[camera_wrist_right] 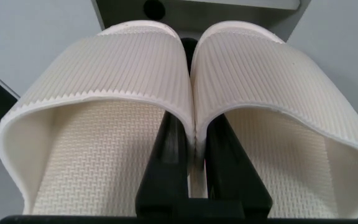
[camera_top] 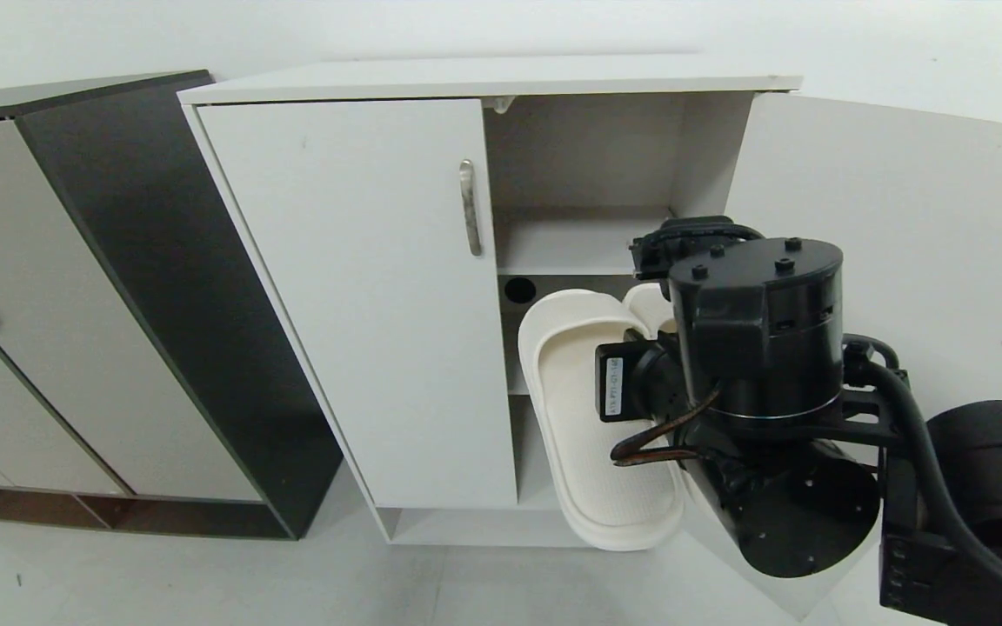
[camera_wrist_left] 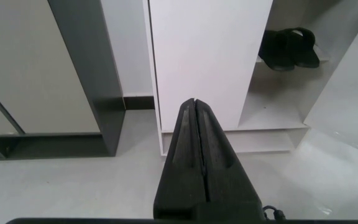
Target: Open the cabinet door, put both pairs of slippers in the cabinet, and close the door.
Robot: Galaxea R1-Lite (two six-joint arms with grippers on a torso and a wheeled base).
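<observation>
At open cabinet (camera_top: 353,296), R gripper (camera_wrist_right: 194,134) clamping 2 white slippers (camera_wrist_right: 129,74), 2 black slippers (camera_wrist_left: 289,48) inside, L gripper (camera_wrist_left: 195,109) closed, empty

The cream slippers (camera_wrist_right: 104,93) look like ribbed, matt foam; the cabinet door (camera_top: 362,304) is smooth white laminate, its handle (camera_top: 469,207) brushed metal.

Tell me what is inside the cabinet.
A black pair of slippers sits on a shelf inside the cabinet. The white slippers, held by the right gripper, are at the opening, not shelved. The closed door hides the other half.
</observation>
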